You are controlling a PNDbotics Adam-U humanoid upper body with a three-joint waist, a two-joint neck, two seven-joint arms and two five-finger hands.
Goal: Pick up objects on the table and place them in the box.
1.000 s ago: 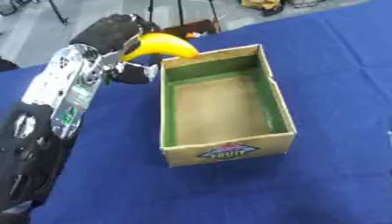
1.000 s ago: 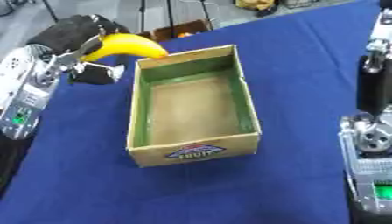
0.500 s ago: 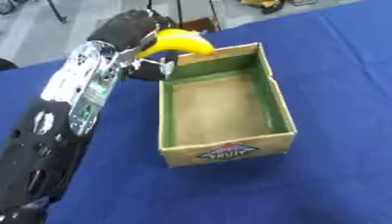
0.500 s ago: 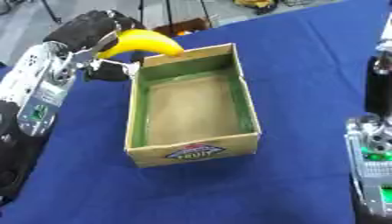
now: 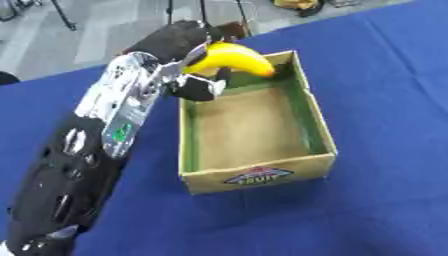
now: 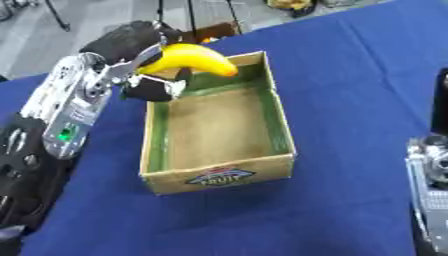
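The left hand [image 5: 188, 60] is curled around a yellow banana [image 5: 232, 59], holding it in the air over the far left corner of the cardboard box [image 5: 254, 175]. The banana's free end points toward the box's far right wall. The box sits open on the blue tabletop [image 5: 385, 100], its inside lined green along the walls, with a fruit label on its near face. In the right eye view the right arm [image 6: 433, 180] shows at the right edge; its hand is partly in view.
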